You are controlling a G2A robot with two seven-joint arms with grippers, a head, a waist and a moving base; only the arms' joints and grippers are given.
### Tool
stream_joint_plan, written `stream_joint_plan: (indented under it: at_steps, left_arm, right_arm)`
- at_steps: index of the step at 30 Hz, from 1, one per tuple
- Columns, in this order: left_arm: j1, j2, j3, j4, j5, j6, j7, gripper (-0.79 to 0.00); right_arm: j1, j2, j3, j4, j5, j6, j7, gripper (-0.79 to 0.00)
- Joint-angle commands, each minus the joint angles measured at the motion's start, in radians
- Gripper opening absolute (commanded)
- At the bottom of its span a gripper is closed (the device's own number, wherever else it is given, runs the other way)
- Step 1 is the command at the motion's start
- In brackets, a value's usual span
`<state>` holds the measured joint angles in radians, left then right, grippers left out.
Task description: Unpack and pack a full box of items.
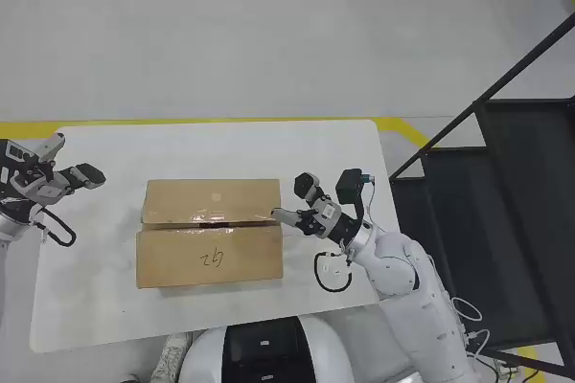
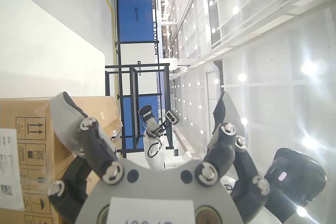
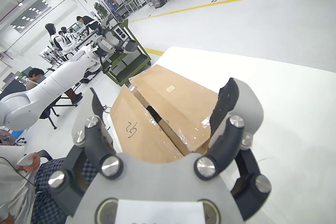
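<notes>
Plenty of bare white bench (image 1: 220,148) is lying open around the box (image 1: 211,233), which is sitting near the middle with its long sides running along the far edge. You are getting the widest free strips at the box's left and right ends and narrower ones on the far side and at the near edge, and the bench's corners are rounded. A dark metal shelf rack is standing just off the right side. The box is plain brown cardboard, flat-topped and rectangular. Its two top flaps are meeting at a seam (image 1: 211,223) with glossy clear tape (image 3: 181,135) wrinkling along it, and a white label (image 2: 10,167) is sticking to its left end. The left gripper (image 1: 74,161) is hovering over the bench's left edge, well apart from the box, its fingers (image 2: 65,109) spreading wide around nothing. The right gripper (image 1: 295,201) is hanging at the box's right end by the seam, its fingers (image 3: 244,101) also spreading wide and gripping nothing. You cannot tell whether one is touching the cardboard.
</notes>
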<state>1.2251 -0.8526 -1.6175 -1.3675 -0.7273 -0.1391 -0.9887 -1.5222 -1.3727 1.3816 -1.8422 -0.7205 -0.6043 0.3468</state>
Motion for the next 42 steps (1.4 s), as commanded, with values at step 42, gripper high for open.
stream_joint_plan:
  at_steps: [42]
  left_arm:
    - [-0.080,0.013,0.137,0.206,0.013,-0.174,-0.399,0.000]
  right_arm:
    - [0.021,0.092,0.013,0.082,0.643,0.095,0.767,0.000]
